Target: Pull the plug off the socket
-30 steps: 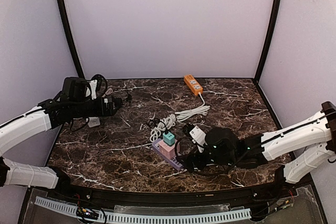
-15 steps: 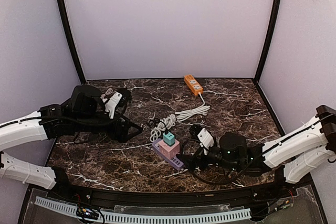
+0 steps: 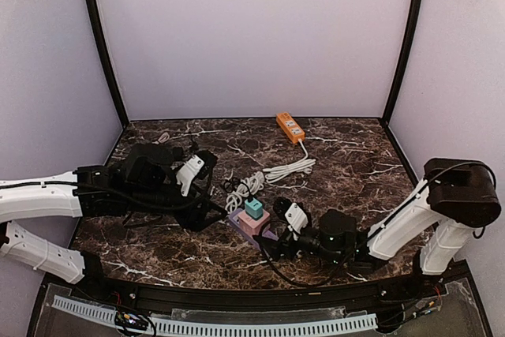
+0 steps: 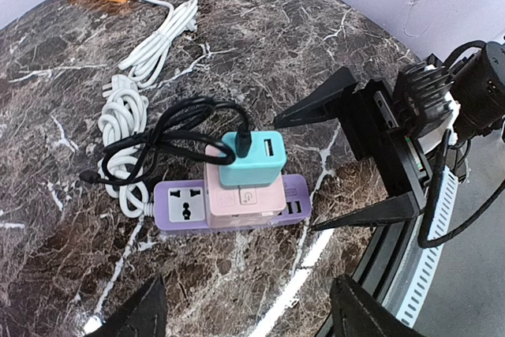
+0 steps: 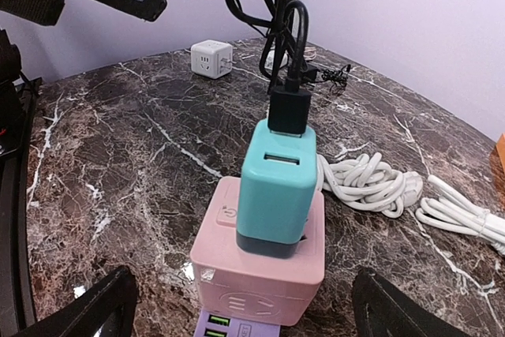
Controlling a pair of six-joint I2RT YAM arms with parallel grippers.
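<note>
Left gripper (image 3: 215, 189) has swung in from the far left and now hangs just left of the purple power strip (image 4: 177, 209), jaws narrowing but apart and empty. The right gripper (image 4: 298, 173) hovers at the strip's near right end, spread wide and holding nothing, so I judge the grasp is yet to come. The teal plug (image 5: 278, 187) stands upright in the pink socket cube (image 5: 260, 266) on the strip at mid-table; its black cable (image 4: 166, 136), looped beside a coiled white cord (image 4: 126, 116), could snag a pull.
</note>
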